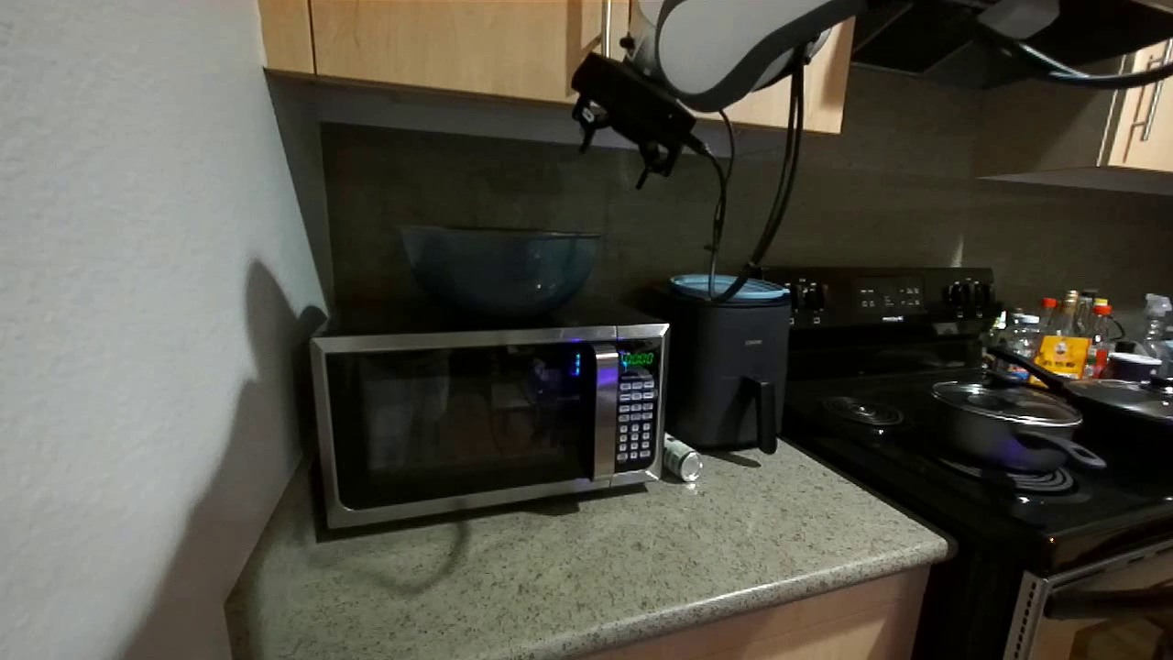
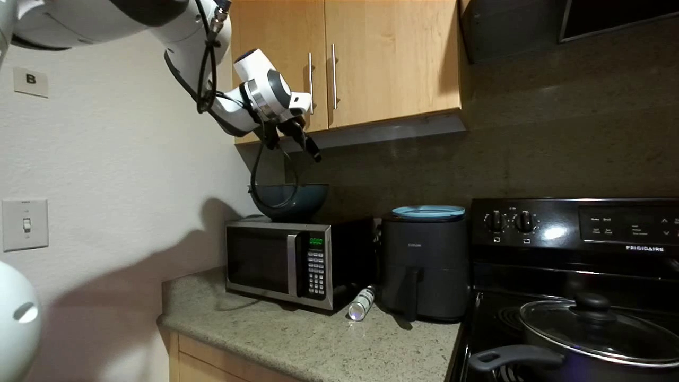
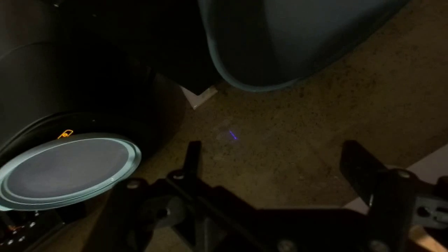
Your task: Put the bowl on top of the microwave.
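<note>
The wide dark blue-grey bowl [image 1: 499, 272] sits upright on top of the microwave [image 1: 476, 423] in an exterior view. Both also show in an exterior view, the bowl [image 2: 305, 200] resting on the microwave [image 2: 260, 257]. In the wrist view part of the bowl [image 3: 301, 31] is at the top, beside the dark microwave top [image 3: 189, 66]. My gripper [image 1: 612, 166] is above and to the right of the bowl, apart from it. In the wrist view the gripper's fingers [image 3: 272, 143] are wide apart with nothing between them.
A black air fryer [image 1: 730, 376] with a blue lid [image 1: 730, 287] stands right of the microwave. A can [image 1: 682, 458] lies between them. Wooden cabinets [image 2: 392, 63] hang close above the gripper. A lidded pot [image 1: 1006, 426] is on the stove. A wall [image 1: 137, 275] bounds the left.
</note>
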`<move>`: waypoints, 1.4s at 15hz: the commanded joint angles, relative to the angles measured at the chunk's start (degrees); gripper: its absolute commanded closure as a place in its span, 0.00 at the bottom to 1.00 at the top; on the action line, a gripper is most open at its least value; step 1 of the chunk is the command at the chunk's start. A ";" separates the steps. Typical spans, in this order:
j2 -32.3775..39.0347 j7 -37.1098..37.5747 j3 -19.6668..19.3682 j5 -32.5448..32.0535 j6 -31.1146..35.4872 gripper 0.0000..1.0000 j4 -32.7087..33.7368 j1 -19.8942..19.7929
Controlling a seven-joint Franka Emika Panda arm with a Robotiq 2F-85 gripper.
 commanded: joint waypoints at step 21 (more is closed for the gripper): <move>-40.19 7.63 20.54 -4.97 -33.62 0.00 -30.02 -21.00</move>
